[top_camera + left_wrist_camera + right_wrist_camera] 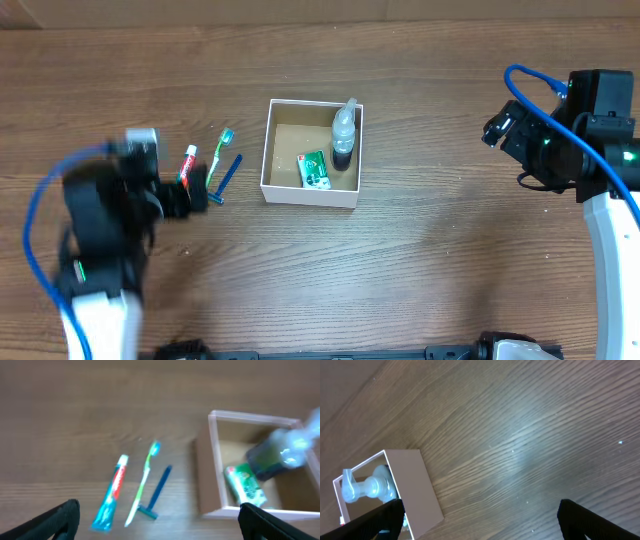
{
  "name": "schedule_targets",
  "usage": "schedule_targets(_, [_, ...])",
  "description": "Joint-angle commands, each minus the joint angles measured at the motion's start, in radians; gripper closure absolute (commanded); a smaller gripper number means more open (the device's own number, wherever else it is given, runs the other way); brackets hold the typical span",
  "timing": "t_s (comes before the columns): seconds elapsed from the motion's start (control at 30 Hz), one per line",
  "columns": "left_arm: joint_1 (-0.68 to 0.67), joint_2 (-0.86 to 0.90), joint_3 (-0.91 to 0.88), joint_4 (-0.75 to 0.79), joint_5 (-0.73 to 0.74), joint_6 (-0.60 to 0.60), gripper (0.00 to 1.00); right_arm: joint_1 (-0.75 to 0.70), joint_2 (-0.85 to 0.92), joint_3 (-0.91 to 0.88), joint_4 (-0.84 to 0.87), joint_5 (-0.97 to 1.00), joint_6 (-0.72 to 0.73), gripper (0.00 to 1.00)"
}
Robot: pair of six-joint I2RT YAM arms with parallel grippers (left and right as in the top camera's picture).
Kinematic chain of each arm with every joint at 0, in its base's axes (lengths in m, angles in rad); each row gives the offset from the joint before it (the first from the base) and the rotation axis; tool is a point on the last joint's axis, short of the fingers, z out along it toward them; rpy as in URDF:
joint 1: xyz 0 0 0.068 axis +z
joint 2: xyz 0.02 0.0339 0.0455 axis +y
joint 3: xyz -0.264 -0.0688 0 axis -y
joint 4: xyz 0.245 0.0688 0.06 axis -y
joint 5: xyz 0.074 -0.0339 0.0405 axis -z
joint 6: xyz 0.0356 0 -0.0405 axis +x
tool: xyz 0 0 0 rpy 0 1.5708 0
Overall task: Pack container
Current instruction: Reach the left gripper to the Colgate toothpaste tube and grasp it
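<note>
The container (310,194), a square box with white walls and a brown inside, sits mid-table. It holds an upright clear bottle (344,130) with a dark base and a green packet (315,170). Left of it lie a toothpaste tube (188,164), a green toothbrush (219,150) and a blue razor (227,177). My left gripper (193,197) is open and empty, just short of these three. The left wrist view shows the toothpaste (112,492), toothbrush (142,482), razor (157,491) and container (250,417). My right gripper (498,130) is open and empty, well right of the container (417,485).
The wooden table (430,270) stretches bare around the container except for the three items on its left. The right wrist view shows the bottle (367,487) over the container's wall, with bare wood between my fingers (480,520). The left wrist view is motion-blurred.
</note>
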Motion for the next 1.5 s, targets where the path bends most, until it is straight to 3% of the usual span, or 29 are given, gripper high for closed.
schedule_targets(0.0, [0.03,0.314,0.262,-0.15,-0.015,0.129,0.0,-0.002,-0.002,0.006,0.004,-0.002,0.005,0.0])
schedule_targets(0.1, [0.029,0.525,0.393,-0.219,-0.032,0.129,0.0,-0.002,-0.002,0.006,0.004,-0.002,0.005,0.0])
schedule_targets(0.27, [0.027,0.736,0.403,-0.198,-0.154,0.153,0.0,-0.002,-0.002,0.006,0.004,-0.002,0.005,0.0])
schedule_targets(0.43, [0.027,0.865,0.403,-0.16,-0.226,0.152,0.0,-0.002,-0.002,0.006,0.004,-0.002,0.005,0.0])
schedule_targets(0.8, [0.008,1.058,0.403,-0.023,-0.24,0.171,0.17,-0.002,-0.002,0.006,0.004,-0.002,0.005,0.0])
schedule_targets(0.93, [-0.026,1.067,0.403,-0.007,-0.244,0.182,0.33,-0.002,-0.002,0.006,0.004,-0.002,0.005,0.0])
schedule_targets(1.0, [-0.039,1.067,0.403,-0.01,-0.259,0.18,0.55,-0.002,-0.002,0.006,0.004,-0.002,0.005,0.0])
schedule_targets(1.13, [-0.056,1.067,0.403,-0.021,-0.259,0.151,0.82,-0.002,-0.002,0.006,0.004,-0.002,0.005,0.0])
schedule_targets(1.3, [-0.056,1.065,0.412,-0.08,-0.259,0.101,0.96,-0.002,-0.002,0.006,0.004,-0.002,0.005,0.0])
schedule_targets(1.47, [-0.069,1.065,0.644,-0.352,-0.249,0.061,0.96,-0.002,-0.002,0.006,0.004,-0.002,0.005,0.0])
